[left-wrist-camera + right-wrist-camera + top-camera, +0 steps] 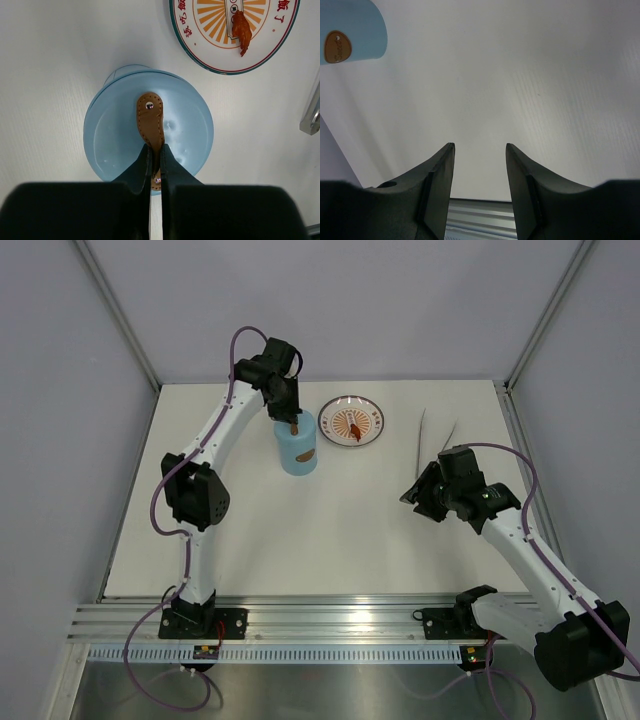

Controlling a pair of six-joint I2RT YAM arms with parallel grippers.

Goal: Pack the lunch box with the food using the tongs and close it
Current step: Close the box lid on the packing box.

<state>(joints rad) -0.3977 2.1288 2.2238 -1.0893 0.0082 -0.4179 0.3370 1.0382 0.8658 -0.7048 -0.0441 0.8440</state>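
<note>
Left claw point(155, 159) clenched on brown tab point(150, 120) of blue lid point(115, 130), lid sitting on lunch box point(298, 452), far-centre of tabletop point(300, 540). Just right: plate point(210, 59), red-orange food piece point(241, 30) on it; red characters round rim, unreadable. Tongs point(421, 445) flat further right. Right claw point(479, 150) released, holding nothing, above tabletop

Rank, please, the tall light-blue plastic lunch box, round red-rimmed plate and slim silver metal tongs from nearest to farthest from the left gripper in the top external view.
1. Tall light-blue plastic lunch box: directly below the left gripper, whose fingers pinch its lid's brown tab.
2. Round red-rimmed plate: just right of the box.
3. Slim silver metal tongs: far right side.
</note>
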